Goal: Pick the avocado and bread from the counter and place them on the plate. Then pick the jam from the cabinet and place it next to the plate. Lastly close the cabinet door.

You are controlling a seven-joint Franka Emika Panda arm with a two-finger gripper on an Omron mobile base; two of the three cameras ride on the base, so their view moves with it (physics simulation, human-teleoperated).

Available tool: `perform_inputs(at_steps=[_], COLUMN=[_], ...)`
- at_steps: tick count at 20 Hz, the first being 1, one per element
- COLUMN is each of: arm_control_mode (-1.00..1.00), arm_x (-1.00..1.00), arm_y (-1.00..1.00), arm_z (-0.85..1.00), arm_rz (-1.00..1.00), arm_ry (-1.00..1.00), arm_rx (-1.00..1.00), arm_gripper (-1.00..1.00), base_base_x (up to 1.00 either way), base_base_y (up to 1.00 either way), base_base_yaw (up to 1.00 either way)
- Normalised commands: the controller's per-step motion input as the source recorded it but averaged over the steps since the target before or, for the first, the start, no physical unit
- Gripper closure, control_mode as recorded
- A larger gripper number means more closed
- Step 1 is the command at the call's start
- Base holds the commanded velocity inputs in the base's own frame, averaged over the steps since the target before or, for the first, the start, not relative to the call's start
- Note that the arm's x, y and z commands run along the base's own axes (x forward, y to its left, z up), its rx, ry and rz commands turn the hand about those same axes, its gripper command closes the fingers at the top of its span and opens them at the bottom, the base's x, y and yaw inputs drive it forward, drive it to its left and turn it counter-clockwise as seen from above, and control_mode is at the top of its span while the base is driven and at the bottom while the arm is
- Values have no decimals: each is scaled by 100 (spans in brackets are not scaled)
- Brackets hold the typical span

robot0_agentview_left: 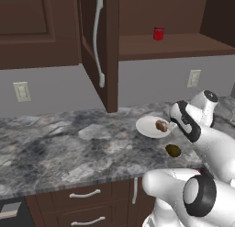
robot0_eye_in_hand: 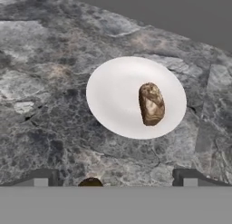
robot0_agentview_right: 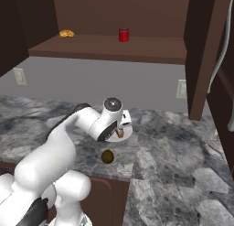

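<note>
Evidently empty, the gripper (robot0_eye_in_hand: 115, 177) hung open above the plate (robot0_eye_in_hand: 108, 100) holding the bread (robot0_eye_in_hand: 151, 104), while the avocado (robot0_agentview_left: 173, 150) waited near the counter's front edge.

Before me grey-veined marble counter (robot0_agentview_left: 69, 143), dark brown drawers (robot0_agentview_left: 82, 203) with pale handles beneath. Grey wall (robot0_agentview_left: 55, 83) behind carries white outlets (robot0_agentview_left: 21, 91). Above, dark wood cabinets (robot0_agentview_left: 27, 28); open shelf (robot0_agentview_right: 109, 47). Light even, flat.
</note>
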Motion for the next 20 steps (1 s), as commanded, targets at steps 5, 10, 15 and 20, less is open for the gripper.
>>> perform_inputs(at_steps=[5, 10, 15, 20], arm_control_mode=[-100, -100, -100, -100], arm_x=[-38, -16, -8, -7], arm_y=[0, 0, 0, 0], arm_z=[4, 0, 0, 0], arm_rz=[-10, -1, 0, 0], arm_ry=[5, 7, 13, 18], arm_rx=[0, 0, 0, 1], arm_gripper=[-100, -100, -100, -100], base_base_x=[0, 0, 0, 0], base_base_y=[0, 0, 0, 0], base_base_yaw=[0, 0, 0, 0])
